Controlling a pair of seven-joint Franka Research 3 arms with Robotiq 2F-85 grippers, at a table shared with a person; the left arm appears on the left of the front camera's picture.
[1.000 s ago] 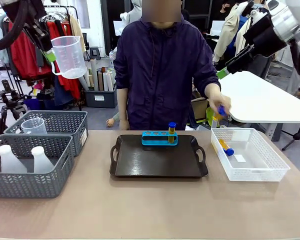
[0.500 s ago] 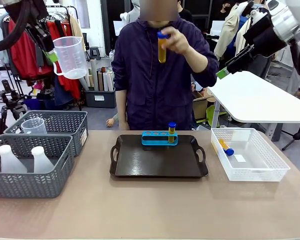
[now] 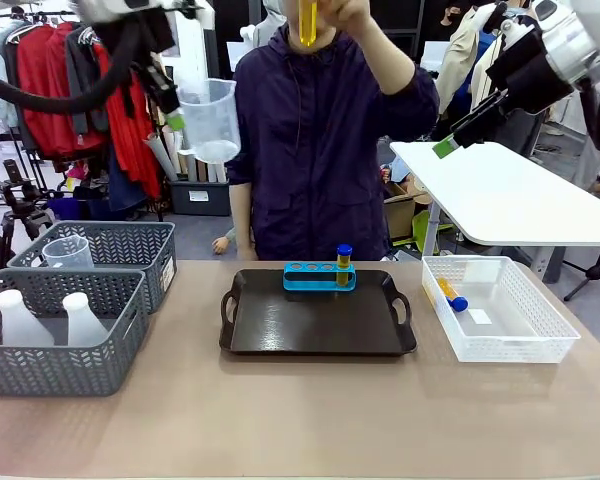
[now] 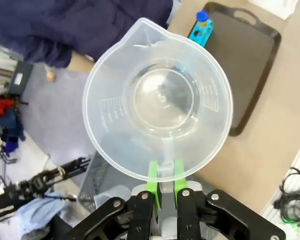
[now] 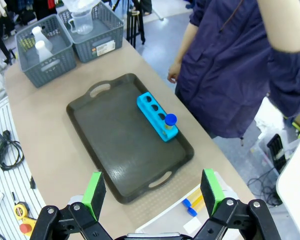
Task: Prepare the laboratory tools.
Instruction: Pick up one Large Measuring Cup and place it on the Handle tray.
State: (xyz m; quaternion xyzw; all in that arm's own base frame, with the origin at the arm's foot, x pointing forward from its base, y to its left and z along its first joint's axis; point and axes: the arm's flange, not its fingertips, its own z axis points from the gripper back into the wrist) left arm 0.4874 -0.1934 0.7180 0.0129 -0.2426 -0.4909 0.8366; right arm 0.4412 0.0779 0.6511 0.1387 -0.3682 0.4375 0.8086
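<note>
High over the table's left half, my left gripper (image 3: 176,117) is shut on the handle of the clear measuring beaker (image 3: 210,120). In the left wrist view the green pads (image 4: 153,175) pinch that handle under the beaker (image 4: 157,100). My right gripper (image 3: 448,142) hangs open at the upper right, nothing between its fingers (image 5: 96,192). The blue rack (image 3: 319,276) stands on the black tray (image 3: 280,325) with one amber tube (image 3: 344,262) in its right hole. The person holds another amber tube (image 3: 308,20) up high. Two white flasks (image 3: 20,320) stand in the near grey basket.
A second beaker (image 3: 68,250) sits in the far grey basket (image 3: 130,245). The white mesh basket (image 3: 510,330) at the right holds an amber tube (image 3: 450,296). The person stands at the far edge behind the tray. Seen from the right wrist, the tray (image 5: 115,155) lies below.
My left arm has carried the beaker rightward, toward the tray side. The person took a tube from the white basket area and raised it above head height.
</note>
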